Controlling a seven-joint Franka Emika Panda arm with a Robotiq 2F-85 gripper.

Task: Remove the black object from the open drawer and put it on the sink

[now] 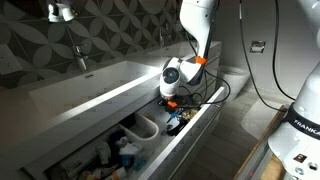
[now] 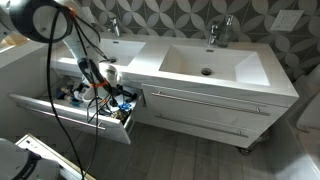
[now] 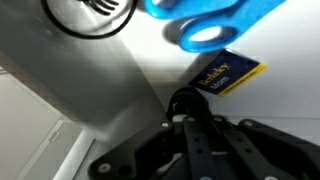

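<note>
A: So, how wide is the claw [image 1: 171,98] standing?

B: Nearly closed. It hangs near the middle of the frame, down in the open drawer [image 1: 195,126], and its fingers are lost in the clutter [image 1: 135,145]. From the other side the claw [image 2: 109,88] sits left of centre, again sunk into the open drawer [image 2: 60,115], with black cables [image 2: 60,90] looping across it.

A: Does the wrist view help?

B: Somewhat. The claw's dark body [image 3: 190,130] shows, coming in from the bottom edge, all blurred. A dark rounded shape [image 3: 184,100] sits at its tip. That is the black object, gripped.

A: Where is the black object, then?

B: Between the claw's fingertips. From outside it is too small and dark to pick out.

A: What else shows up close?

B: A blue thing [image 3: 210,20] along the top edge, a blue and yellow packet [image 3: 230,72] right of centre, and a pale disc with a black rim upper left, the first and last partly cut off.

A: And the sink?

B: The sink [image 2: 150,58] shows whole in only one exterior view, both basins and the taps [image 2: 215,30] at the top. In the other, the sink [image 1: 90,85] runs off the left edge.
</note>
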